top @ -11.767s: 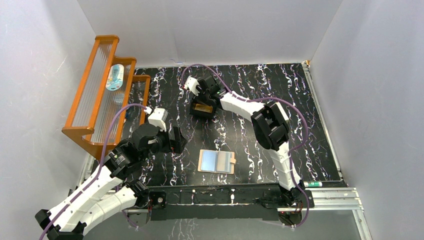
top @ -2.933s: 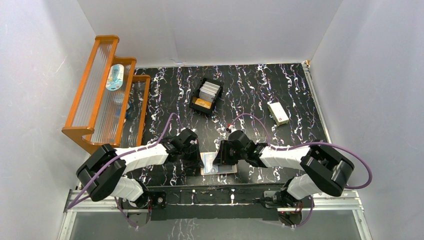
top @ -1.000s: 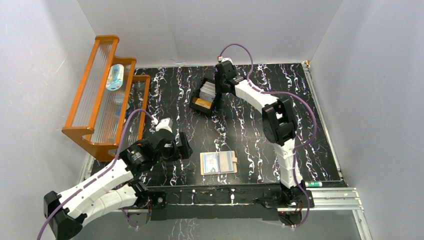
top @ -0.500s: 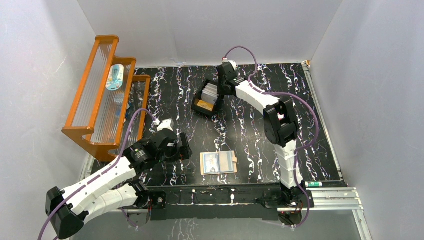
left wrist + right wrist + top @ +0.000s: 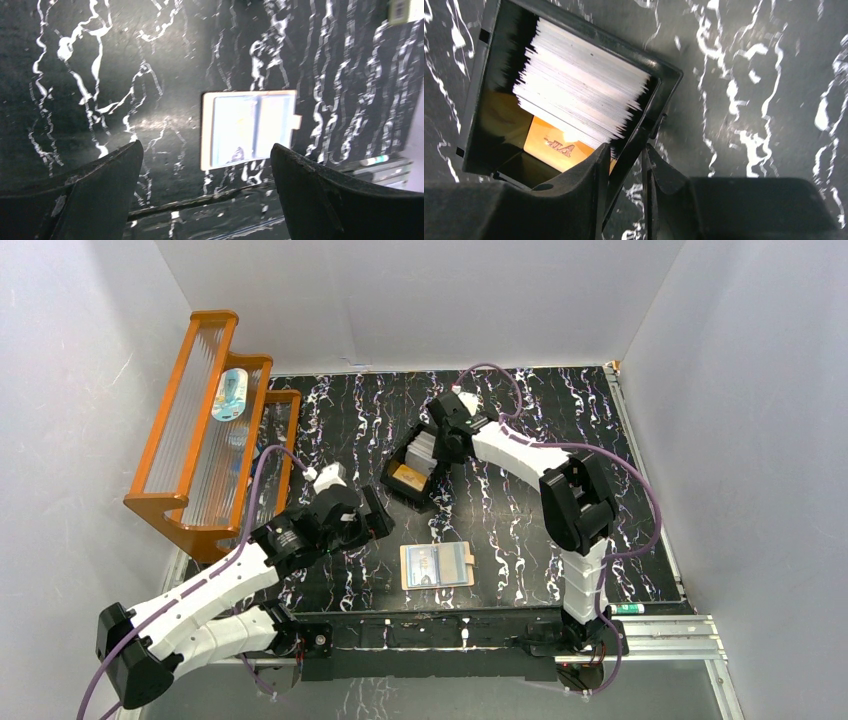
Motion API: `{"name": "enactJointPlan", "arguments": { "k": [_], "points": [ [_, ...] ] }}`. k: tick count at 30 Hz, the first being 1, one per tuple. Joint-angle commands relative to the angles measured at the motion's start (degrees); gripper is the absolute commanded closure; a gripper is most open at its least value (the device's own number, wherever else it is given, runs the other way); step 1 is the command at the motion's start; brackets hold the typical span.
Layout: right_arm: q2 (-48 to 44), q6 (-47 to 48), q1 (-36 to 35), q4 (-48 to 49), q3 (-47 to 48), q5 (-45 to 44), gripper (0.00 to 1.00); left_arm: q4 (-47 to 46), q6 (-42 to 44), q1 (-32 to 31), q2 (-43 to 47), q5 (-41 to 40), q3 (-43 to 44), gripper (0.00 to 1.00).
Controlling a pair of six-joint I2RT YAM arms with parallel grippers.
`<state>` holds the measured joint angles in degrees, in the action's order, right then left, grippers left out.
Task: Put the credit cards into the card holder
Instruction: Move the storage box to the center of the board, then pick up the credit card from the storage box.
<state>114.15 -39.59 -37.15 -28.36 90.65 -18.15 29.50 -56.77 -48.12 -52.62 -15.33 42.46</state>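
Right pincer (image 5: 626, 150): opening astride the side wall of the black tray (image 5: 659, 67), one finger inside and one outside; no card shows between the fingers.
Left pincer (image 5: 206, 146): spread wide and empty, hanging above the marbled table (image 5: 620, 500).
Credit cards (image 5: 579, 100): a whitish stack stands on edge in one compartment of the tray, with an orange-gold card (image 5: 555, 145) lying flat in the next.
Card holder (image 5: 436, 565): lies open and flat near the front edge, well apart from the tray, its snap tab pointing right.
Bearing: the stack sits just beside the right fingertips, on the inner side of the straddled wall. The holder's long axis runs left to right, and it lies ahead of the left pincer, the nearer arm.
Hard to read: whether the holder's clear sleeves already carry a card, as glare and blur wash them out. The tray's floor under the stack is hidden.
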Motion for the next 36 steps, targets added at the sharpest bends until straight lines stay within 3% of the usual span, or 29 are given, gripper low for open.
{"name": "enactJointPlan", "arguments": {
  "k": [1, 5, 12, 17, 27, 33, 36],
  "points": [
    [-3.18, -6.51, -2.62, -4.8, -3.19, 1.79, 0.62, -2.47, -3.74, 0.04, -2.68, -4.1, 5.08, 0.01],
    [-6.26, -5.15, -2.6, -4.48, -4.37, 1.53, 0.57, -0.02, -3.5, 0.13, -6.15, -8.9, 8.32, 0.01],
    [-13.08, 8.51, -2.01, -2.68, -5.36, 0.37, 0.41, -1.33, 10.65, 0.26, -3.23, -7.77, 7.66, 0.02],
    [-16.56, 21.52, -1.97, 3.26, -5.32, 9.35, 0.38, -2.9, 15.81, 0.22, 1.6, -5.18, 4.36, 0.05],
    [-5.38, 41.37, -2.83, 3.72, 3.85, 16.35, 0.41, -3.48, 23.94, 0.22, 12.26, -3.35, -1.7, 0.05],
    [-0.79, 49.82, -5.21, 6.6, 4.76, 14.8, 0.41, -3.91, 27.1, 0.22, 16.19, -2.54, -3.43, 0.05],
    [2.44, 56.34, -9.07, 7.18, 5.42, 8.92, 0.39, -4.62, 27.42, 0.22, 15.96, -1.24, -3.61, 0.06]
  ]
}}
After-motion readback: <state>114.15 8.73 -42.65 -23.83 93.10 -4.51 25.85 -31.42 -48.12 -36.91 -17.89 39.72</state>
